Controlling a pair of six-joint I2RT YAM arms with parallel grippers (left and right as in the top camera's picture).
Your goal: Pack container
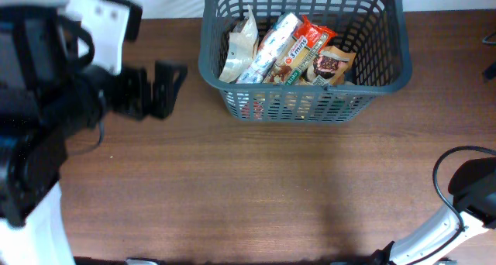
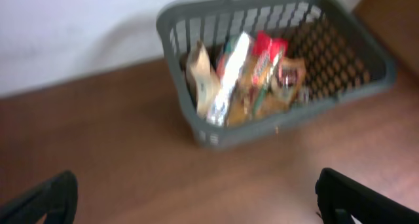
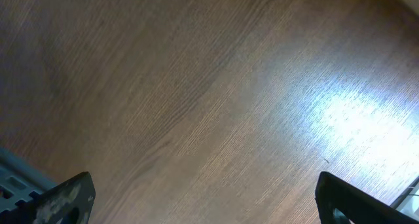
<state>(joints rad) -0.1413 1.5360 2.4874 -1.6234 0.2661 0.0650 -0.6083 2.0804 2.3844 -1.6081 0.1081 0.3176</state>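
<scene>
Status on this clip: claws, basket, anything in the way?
Left claw open, empty. Right claw open, empty. Basket holds snack packs. Nothing in the way.

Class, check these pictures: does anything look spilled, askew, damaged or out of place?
Nothing stands out. The dark grey slotted plastic basket stands upright on the brown wooden table, snack packets leaning together inside it, none spilled.

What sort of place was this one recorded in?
Probably a robot lab or test bench rather than a shop: a wood-grain table against a plain white wall, the left arm and right arm at its ends, and one grey basket holding snack packets.
</scene>
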